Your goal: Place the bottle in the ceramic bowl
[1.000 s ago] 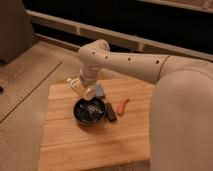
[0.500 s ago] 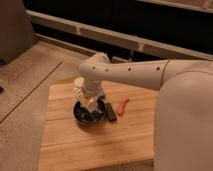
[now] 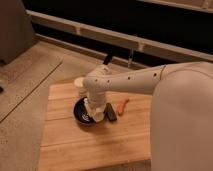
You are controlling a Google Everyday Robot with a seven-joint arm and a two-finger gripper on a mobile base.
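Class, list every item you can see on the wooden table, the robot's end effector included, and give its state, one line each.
End effector: shut, lowered over the bowl.
Shallow dark ceramic bowl: upright on the table, partly hidden by the arm.
Small black rectangular block: lying flat beside the bowl.
Orange-red curved object: lying flat on the table.
Light wooden table: level.
Small white bottle: cannot tell, hidden.

Inspection for markings: no lettering, brand, number or sign can be read on anything in view (any label on the bottle is hidden from here). The gripper (image 3: 96, 113) hangs over the ceramic bowl (image 3: 80, 113), also bearing no legible mark.
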